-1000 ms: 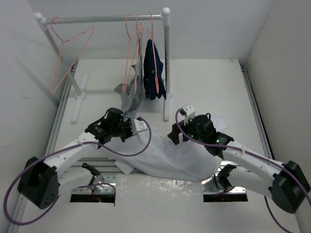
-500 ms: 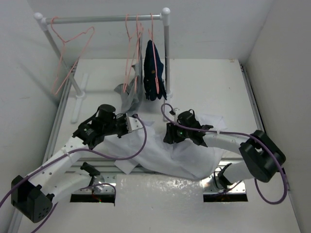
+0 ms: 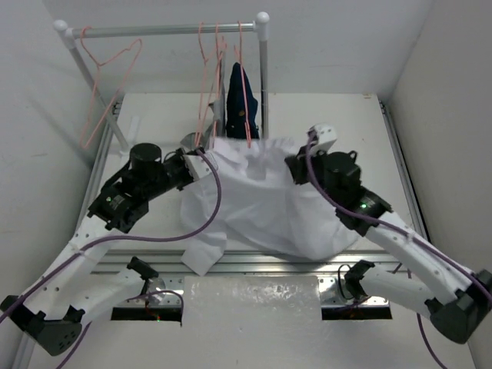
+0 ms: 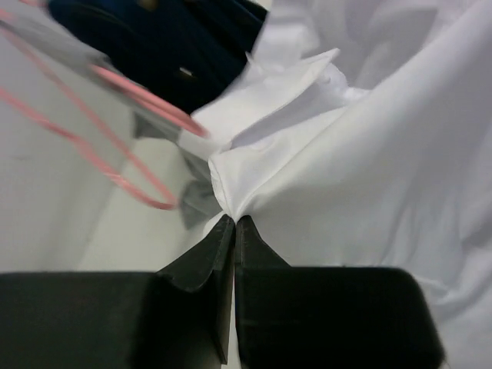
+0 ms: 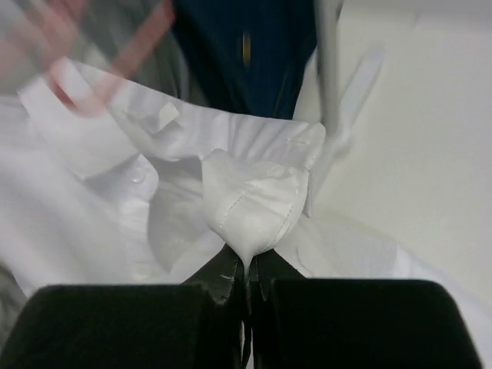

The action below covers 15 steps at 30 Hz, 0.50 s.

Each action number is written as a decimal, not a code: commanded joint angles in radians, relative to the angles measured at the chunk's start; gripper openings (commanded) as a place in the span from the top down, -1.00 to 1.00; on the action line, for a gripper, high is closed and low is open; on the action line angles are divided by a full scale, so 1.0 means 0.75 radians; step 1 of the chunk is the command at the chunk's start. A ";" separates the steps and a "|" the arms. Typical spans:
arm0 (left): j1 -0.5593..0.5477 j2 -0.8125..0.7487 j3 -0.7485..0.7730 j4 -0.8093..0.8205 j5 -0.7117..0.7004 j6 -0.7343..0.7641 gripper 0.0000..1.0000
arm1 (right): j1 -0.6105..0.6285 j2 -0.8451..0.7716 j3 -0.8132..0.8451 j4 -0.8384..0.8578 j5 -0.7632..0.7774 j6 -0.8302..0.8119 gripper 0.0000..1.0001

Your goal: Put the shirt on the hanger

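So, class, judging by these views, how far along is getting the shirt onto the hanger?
Done: the left gripper and right gripper are each shut on the shirt near its collar. In hand: it hangs spread between them, by the rail. Left: no hanger is inside it yet.

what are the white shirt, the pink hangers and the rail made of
Shirt: thin woven cloth, matte, likely cotton or a blend; it creases, drapes, has stitched seams. Hanger: thin wire with a salmon-pink coat, probably metal underneath; holds its bent shape. Rail: smooth white tube with rounded joints, plastic by the look, maybe painted metal.
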 commanded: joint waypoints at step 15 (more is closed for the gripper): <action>-0.010 -0.069 -0.977 0.505 -0.475 0.553 1.00 | -0.011 -0.410 -0.685 -0.082 0.271 0.547 1.00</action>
